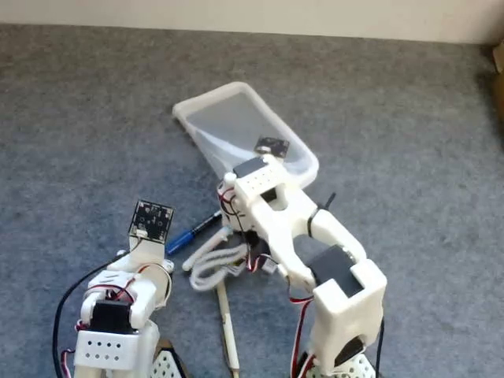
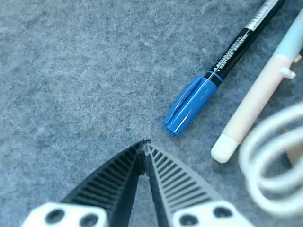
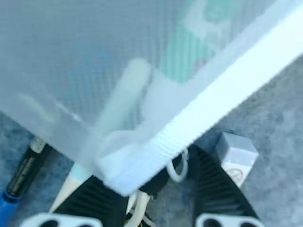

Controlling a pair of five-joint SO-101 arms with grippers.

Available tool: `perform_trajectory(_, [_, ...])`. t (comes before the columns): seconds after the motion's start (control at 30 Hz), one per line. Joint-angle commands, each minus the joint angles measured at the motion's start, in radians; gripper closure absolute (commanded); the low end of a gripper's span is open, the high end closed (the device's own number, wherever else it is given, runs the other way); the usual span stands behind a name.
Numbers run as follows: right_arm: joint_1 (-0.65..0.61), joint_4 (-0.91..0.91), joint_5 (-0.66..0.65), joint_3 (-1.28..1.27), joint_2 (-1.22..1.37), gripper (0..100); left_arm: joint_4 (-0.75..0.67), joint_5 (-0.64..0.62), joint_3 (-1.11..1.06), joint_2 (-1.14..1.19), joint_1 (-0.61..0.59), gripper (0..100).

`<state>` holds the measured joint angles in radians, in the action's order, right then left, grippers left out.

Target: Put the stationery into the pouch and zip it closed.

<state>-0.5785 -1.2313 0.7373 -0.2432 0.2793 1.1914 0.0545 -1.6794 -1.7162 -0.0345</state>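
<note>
A grey carpet-like mat [image 1: 79,118] covers the whole work surface. A pale strip of wall [image 1: 236,16] runs along its far edge, and a brown object [image 1: 498,79] cuts in at the side, too cropped to name. The white right arm [image 1: 315,236] stretches from the near edge toward the middle of the mat, while the left arm [image 1: 126,307] stays folded near its base. The pouch [image 1: 228,118], translucent with a white band round its rim, lies in the middle of the mat beyond both arms. Its near end is at the right gripper [image 3: 149,177], whose black jaws stand spread with the pouch's banded corner lying across the gap. A teal-striped thing and a pale stick show through the mesh, too blurred to name. A coiled white cable [image 1: 213,264] lies between the two arms. Just beside it a cream pen [image 1: 228,331] points toward the near edge. A blue-capped marker [image 1: 194,230] with a black barrel lies on the carpet, close to the pen and apart from the pouch. The left gripper [image 2: 144,144] is closed and empty, its tips just short of the marker's cap. A small grey block [image 3: 235,156] sits on the carpet beside the right gripper.
</note>
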Motion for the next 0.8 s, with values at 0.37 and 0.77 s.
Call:
perform_trajectory(0.37, [0.021,-0.245,-0.393,0.191,-0.004,99.5,0.008,-0.009,-0.022,-0.012,-0.013,100])
perform_trajectory(0.77, [0.036,-0.318,-0.700,0.211,-0.004,96.2,0.008,-0.009,-0.022,-0.012,-0.013,100])
